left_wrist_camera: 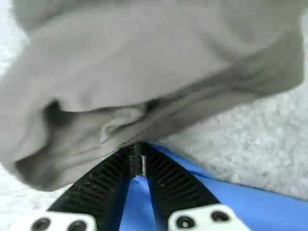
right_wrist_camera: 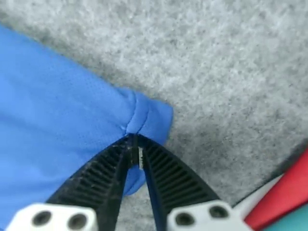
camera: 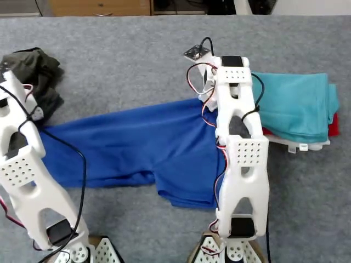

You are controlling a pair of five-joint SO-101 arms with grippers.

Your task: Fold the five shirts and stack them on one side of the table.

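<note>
A blue shirt (camera: 131, 148) lies spread across the middle of the grey table. My left gripper (left_wrist_camera: 136, 163) is shut on the blue shirt's (left_wrist_camera: 240, 207) left end, right beside a crumpled dark olive shirt (camera: 35, 74) that looks grey in the left wrist view (left_wrist_camera: 144, 72). My right gripper (right_wrist_camera: 134, 153) is shut on a pinched corner of the blue shirt (right_wrist_camera: 57, 120) at its far right edge. To the right lies a stack of folded shirts: teal (camera: 296, 104) on top, red (camera: 333, 125) and white (camera: 299, 145) beneath.
The left arm (camera: 24, 170) stands at the left side of the table, the right arm (camera: 238, 148) next to the stack. Bare grey table (camera: 126, 55) lies beyond the blue shirt. Wooden furniture (camera: 98, 6) stands behind the table.
</note>
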